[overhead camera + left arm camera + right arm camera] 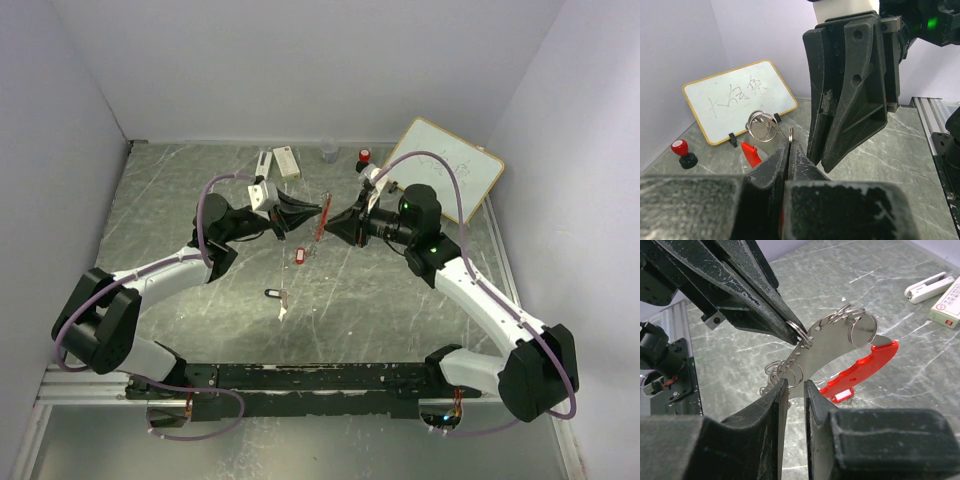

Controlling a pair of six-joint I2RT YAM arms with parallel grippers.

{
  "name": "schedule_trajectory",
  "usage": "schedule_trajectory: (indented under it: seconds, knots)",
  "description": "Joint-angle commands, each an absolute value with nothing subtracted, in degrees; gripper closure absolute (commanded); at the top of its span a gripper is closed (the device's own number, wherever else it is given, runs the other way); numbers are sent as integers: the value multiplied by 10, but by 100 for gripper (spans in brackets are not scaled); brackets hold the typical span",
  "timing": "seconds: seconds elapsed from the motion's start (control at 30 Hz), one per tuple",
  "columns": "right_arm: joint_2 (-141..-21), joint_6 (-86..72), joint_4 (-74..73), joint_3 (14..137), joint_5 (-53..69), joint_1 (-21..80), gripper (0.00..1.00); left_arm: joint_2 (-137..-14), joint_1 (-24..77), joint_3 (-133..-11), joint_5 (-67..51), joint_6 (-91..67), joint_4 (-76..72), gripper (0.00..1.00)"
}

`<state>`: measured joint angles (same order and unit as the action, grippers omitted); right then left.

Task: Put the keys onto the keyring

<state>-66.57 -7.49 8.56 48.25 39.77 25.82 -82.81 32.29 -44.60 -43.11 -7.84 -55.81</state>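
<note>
Left end effector (pixel 796 330) pinches one ring (pixel 803 335), right end effector (pixel 795 386) is part open beside the keyring (pixel 865 369) plate (pixel 826 347); keys (pixel 299 256) lie at 6 o'clock.

Keyring (pixel 321 219) fills gap between left hand (pixel 311 212), right hand (pixel 331 223).

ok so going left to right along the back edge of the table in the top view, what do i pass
small white clip-like device → white rectangular box → small clear plastic cup → red-topped small black cylinder → tan-framed white dry-erase board
</note>
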Motion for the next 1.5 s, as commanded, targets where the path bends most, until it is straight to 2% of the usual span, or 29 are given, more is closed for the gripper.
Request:
schedule_trajectory:
  seconds: [0.0, 0.27, 0.4, 0.57, 1.47]
  knots:
    - [-673, -100, 90, 501, 420, 257, 81, -810, 320, -459, -420, -66, -562, 93]
    - [-687, -112, 80, 511, 419, 257, 84, -804, 320, -455, -414, -61, -560, 94]
    - [-670, -112, 26, 516, 291, 251, 84, -794, 320, -455, -397, -53, -542, 93]
    - [-624, -132, 32, 493, 235, 230, 80, -779, 321, -449, -368, -45, -529, 93]
    - [-688, -196, 106, 522, 340, 227, 81, -753, 323, -468, -265, -37, -446, 93]
